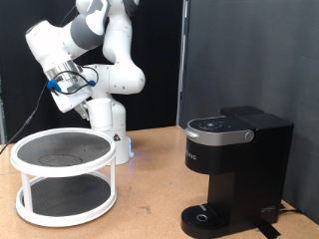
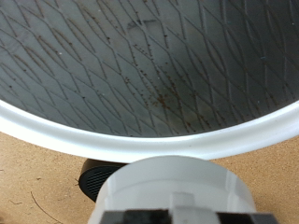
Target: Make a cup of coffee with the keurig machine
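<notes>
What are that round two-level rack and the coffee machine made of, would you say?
The round rack looks like white plastic, smooth and faintly glossy at its rim, with dark shelf liners showing a diamond pattern, probably rubbery matting. The keurig machine looks like matte black plastic with a silver-rimmed glossy top panel, possibly metal trim.

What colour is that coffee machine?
The keurig machine is black with a silver-rimmed top panel, clearest in the exterior view.

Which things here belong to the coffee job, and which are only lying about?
Job: keurig machine; pincer, above the rack; white round thing, maybe the cup.
Lying about: the rack, white, two tiers; table.
</notes>
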